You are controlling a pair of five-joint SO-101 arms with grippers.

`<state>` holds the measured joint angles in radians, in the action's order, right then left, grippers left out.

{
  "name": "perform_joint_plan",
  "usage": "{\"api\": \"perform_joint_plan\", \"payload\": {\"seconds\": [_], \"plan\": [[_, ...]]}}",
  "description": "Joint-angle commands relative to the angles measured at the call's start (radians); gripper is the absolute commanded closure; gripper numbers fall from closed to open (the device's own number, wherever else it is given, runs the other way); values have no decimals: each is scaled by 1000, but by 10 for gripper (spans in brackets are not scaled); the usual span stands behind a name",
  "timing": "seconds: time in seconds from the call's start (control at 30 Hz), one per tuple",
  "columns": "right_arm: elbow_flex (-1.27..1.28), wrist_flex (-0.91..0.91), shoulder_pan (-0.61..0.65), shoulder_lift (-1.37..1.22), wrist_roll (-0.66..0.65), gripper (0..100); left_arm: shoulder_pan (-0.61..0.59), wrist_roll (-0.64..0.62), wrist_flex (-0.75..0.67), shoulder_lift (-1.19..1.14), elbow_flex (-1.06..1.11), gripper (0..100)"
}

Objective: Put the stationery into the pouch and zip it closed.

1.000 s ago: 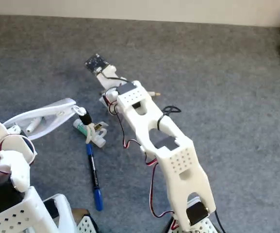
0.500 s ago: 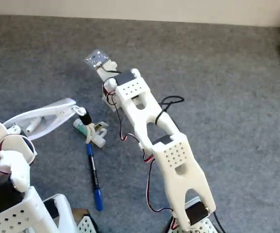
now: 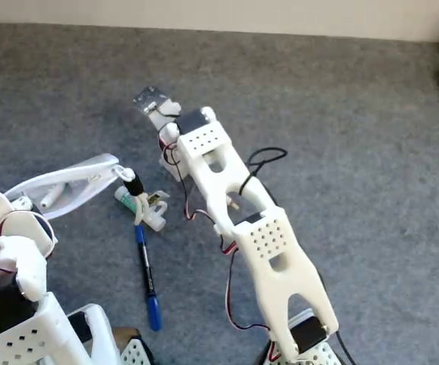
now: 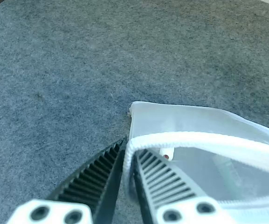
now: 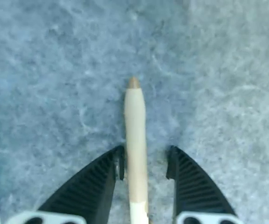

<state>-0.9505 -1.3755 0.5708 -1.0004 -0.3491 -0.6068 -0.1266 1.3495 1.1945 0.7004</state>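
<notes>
Now: pouch pinched at the rim, pencil sitting between spread fingers.
Nearest the arm bases, a blue pen lies on the grey carpet, and just past its far end sits a white-and-green tube. Beside that is the white pouch, mouth gaping toward the tube, with a white marker inside. The left gripper is pressed together on the pouch's zipper edge. Farthest out, the right gripper sits low over the carpet, fingers spread. A pale pencil lies between them, just beside one finger.
</notes>
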Motion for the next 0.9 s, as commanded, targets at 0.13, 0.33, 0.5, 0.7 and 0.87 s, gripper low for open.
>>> {"api": "perform_joint_plan", "payload": {"seconds": [0.13,0.33,0.5,0.7,0.87], "plan": [[-50,-24,12,10,-133,996,-10,9,-21,-12,-1,994],[-96,-124,10,22,-137,994,-10,9,-21,-12,-1,994],[-248,-236,-12,27,-130,994,-10,9,-21,-12,-1,994],[-458,-386,-15,19,-129,994,-5,8,-21,-12,-1,994],[-501,-389,-19,25,-97,994,-4,6,-21,-12,-1,994]]}}
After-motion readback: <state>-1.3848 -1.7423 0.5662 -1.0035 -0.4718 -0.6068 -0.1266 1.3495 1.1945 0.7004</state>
